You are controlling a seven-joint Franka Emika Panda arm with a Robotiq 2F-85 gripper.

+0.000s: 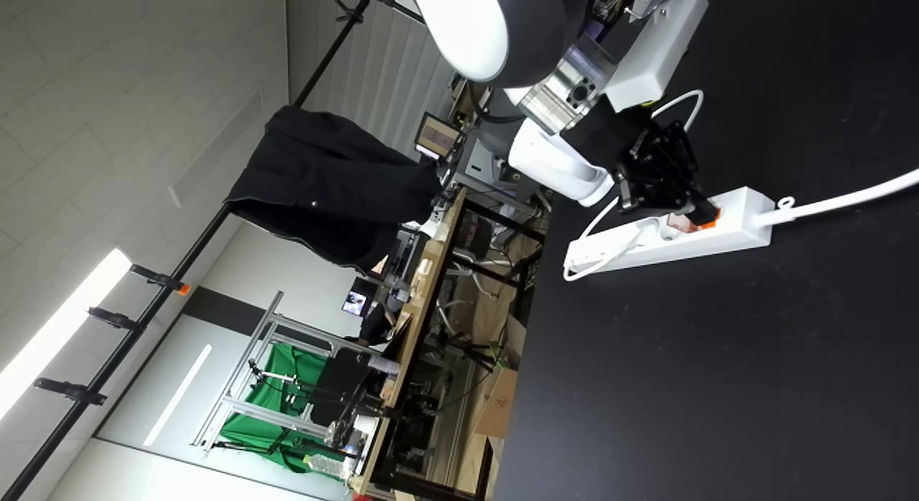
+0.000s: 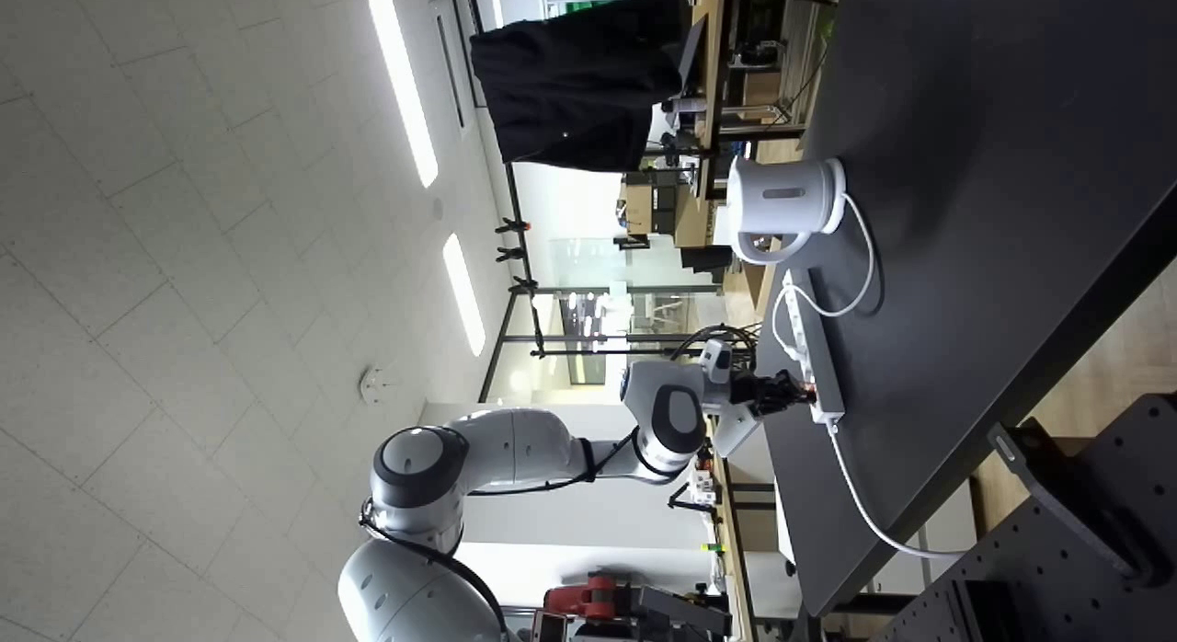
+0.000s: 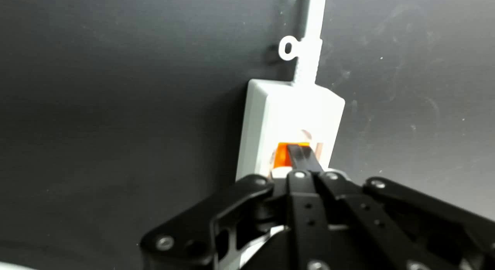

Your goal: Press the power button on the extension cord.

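Note:
The extension cord is a long white strip (image 1: 739,217) lying on the dark table, and it shows in an exterior view (image 2: 830,394) and in the wrist view (image 3: 299,111). The power button (image 3: 281,158) is orange-red and sits near the cable end of the strip; its orange edge also shows in an exterior view (image 1: 711,222). My gripper (image 3: 301,156) is shut with nothing between its fingers. Its fingertips (image 1: 702,210) point down at the button, cover part of it and seem to touch it. I cannot tell whether the button is pressed down.
A white kettle (image 2: 786,196) stands at the far end of the strip, and it also shows in an exterior view (image 1: 556,164). Its thin looped cable (image 2: 869,265) runs to a plug in the strip. The strip's thick white cable (image 2: 860,499) runs off the table edge.

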